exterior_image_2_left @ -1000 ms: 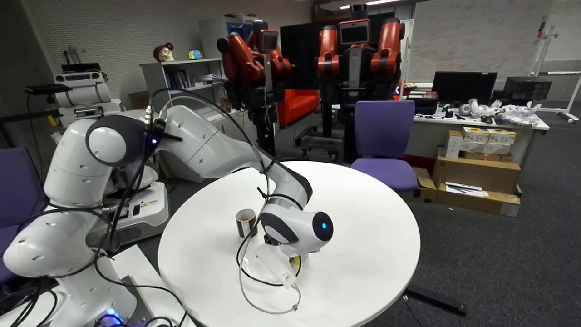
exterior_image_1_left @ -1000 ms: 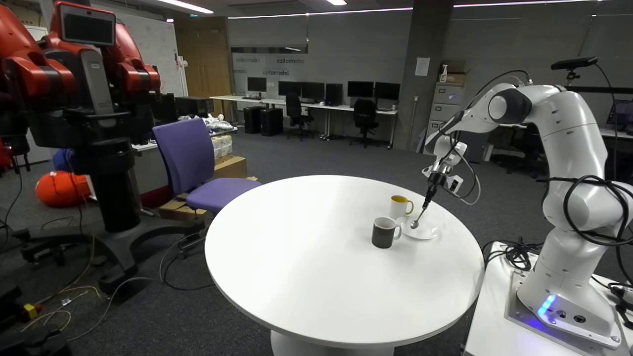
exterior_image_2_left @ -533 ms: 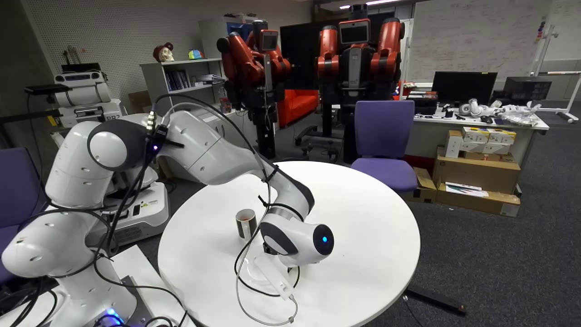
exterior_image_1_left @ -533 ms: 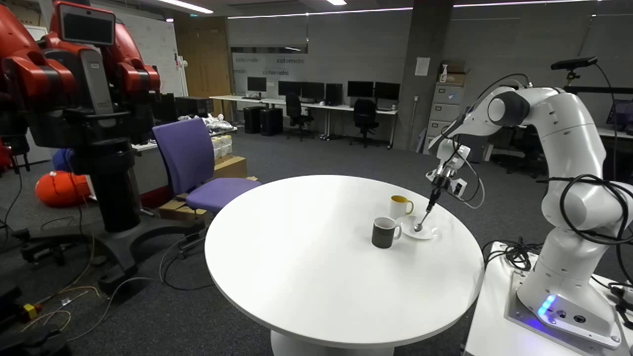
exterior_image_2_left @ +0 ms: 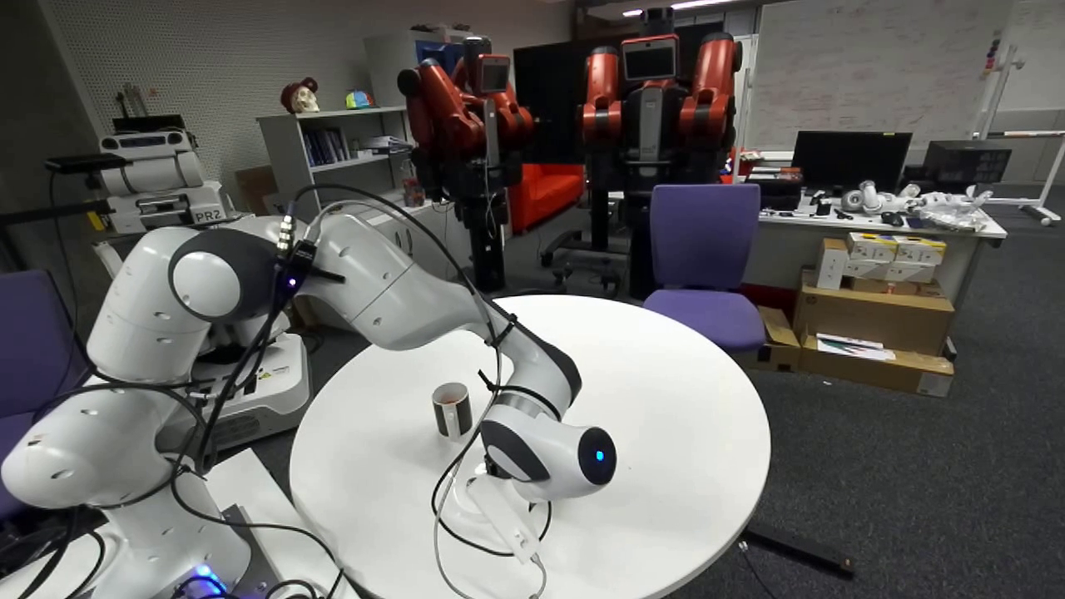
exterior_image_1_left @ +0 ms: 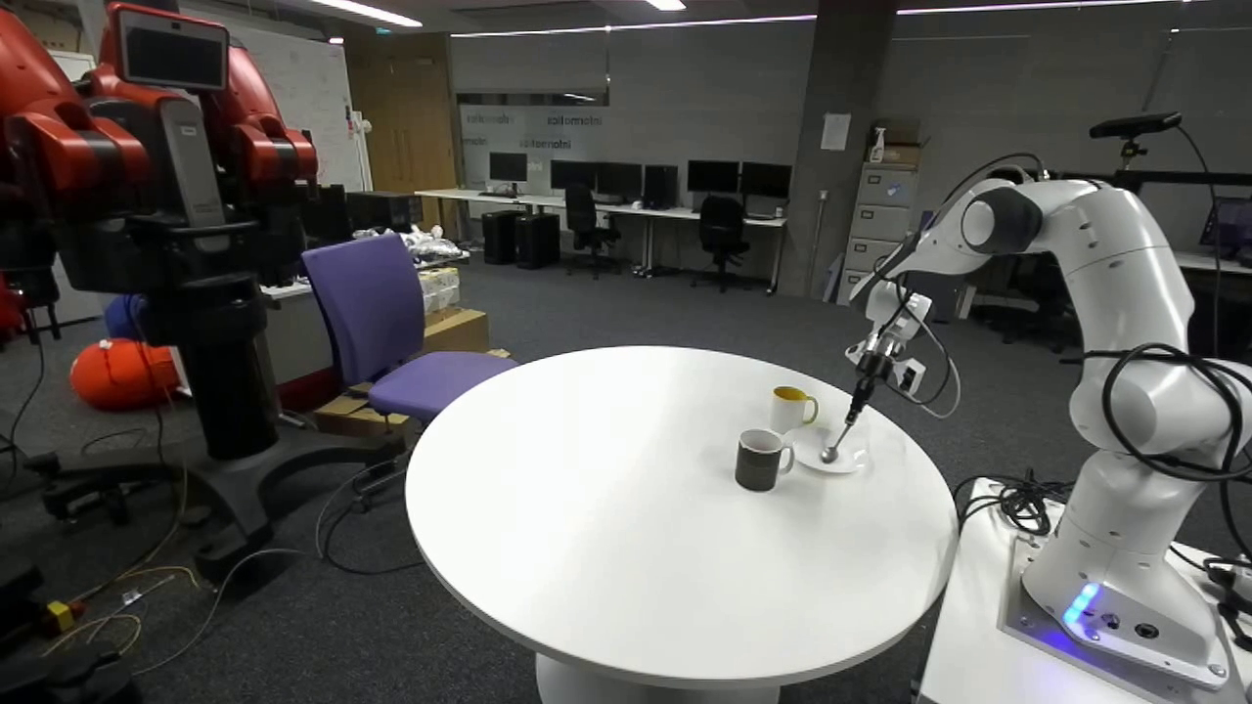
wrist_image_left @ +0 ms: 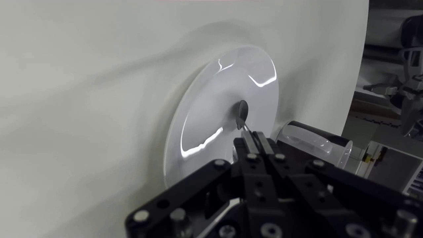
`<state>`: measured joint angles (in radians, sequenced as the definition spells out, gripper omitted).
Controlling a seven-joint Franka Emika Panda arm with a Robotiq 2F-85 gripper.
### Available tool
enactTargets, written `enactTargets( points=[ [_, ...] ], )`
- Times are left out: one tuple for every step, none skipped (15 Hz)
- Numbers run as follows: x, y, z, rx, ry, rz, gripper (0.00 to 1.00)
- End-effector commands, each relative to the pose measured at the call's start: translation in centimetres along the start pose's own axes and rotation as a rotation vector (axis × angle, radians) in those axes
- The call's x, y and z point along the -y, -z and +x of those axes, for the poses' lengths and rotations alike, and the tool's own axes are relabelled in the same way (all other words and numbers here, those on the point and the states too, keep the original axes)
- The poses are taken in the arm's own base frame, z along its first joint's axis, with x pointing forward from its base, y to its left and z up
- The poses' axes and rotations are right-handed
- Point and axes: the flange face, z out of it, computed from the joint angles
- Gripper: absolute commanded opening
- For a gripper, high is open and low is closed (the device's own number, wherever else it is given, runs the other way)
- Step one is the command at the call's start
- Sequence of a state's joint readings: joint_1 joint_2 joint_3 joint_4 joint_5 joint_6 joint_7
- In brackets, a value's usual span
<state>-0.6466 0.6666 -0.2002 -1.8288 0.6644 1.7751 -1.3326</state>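
the slim black fingers (wrist_image_left: pixel 249 142) are squeezed together around the thin stem of a silvery metal spoon (wrist_image_left: pixel 243 110), its bowl slanting below them over a round, glossy white plate (wrist_image_left: pixel 205 109); i can't tell whether it touches. near the fingers, off to one side, stands a black-and-white cylindrical mug (wrist_image_left: pixel 307 142), and in an exterior view a white mug with yellow inside (exterior_image_1_left: pixel 788 413) is near them too, mugs and plate alike on a round white table (exterior_image_1_left: pixel 626 508). i'd guess the spoon is light and stiff but slippery, apt to swivel in so narrow a pinch, best taken by the stem, well clear of its bowl.
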Motion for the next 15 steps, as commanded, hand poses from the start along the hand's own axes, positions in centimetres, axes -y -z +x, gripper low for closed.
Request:
enactTargets(
  points=[
    [-1.4, 1.0, 0.1, -0.035, 0.021, 0.038, 0.01],
    [-1.7, 1.1, 0.1, -0.041, 0.018, 0.036, 0.01],
    [-1.9, 1.2, 0.3, -0.049, 0.016, 0.038, 0.01],
    [-2.1, 1.3, 0.4, -0.053, 0.015, 0.038, 0.01],
    [-2.2, 1.4, 0.7, -0.062, 0.015, 0.040, 0.01],
    [-2.4, 1.5, 1.0, -0.068, 0.017, 0.039, 0.01],
    [-2.5, 1.6, 1.3, -0.075, 0.019, 0.039, 0.01],
    [-2.6, 1.6, 1.7, -0.077, 0.021, 0.041, 0.01],
    [-2.7, 1.6, 1.9, -0.078, 0.021, 0.043, 0.02],
    [-2.7, 1.6, 2.2, -0.078, 0.021, 0.046, 0.28],
    [-2.7, 1.6, 2.4, -0.070, 0.024, 0.047, 0.28],
    [-2.8, 1.6, 2.5, -0.069, 0.024, 0.044, 0.36],
    [-2.9, 1.6, 2.5, -0.067, 0.024, 0.044, 0.43],
    [-2.9, 1.6, 2.5, -0.066, 0.021, 0.040, 0.51],
    [-2.9, 1.7, 2.5, -0.066, 0.021, 0.038, 0.60]
  ],
)
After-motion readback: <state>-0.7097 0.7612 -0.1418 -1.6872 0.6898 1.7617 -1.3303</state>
